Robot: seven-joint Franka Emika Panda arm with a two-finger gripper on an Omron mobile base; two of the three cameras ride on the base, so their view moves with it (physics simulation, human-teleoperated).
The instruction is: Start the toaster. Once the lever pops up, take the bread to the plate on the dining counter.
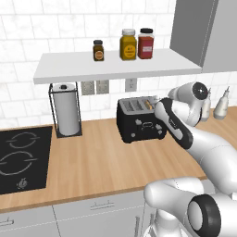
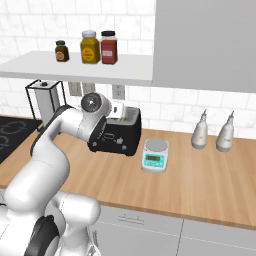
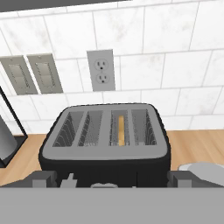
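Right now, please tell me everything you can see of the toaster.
The toaster is a black box with rounded corners and a grey top plate holding four slots side by side. A pale tan slice of bread stands on edge in the third slot from the left in the hand view; the other three look empty. Its front carries a small pale-outlined panel. It stands upright on the wooden worktop, near the tiled wall under a wall socket. The open gripper hangs just in front of it, not clearly touching.

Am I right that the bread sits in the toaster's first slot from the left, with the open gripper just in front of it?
Not quite: the bread sits in the third slot from the left of the toaster, as the hand view shows. The gripper is indeed open in front of it.
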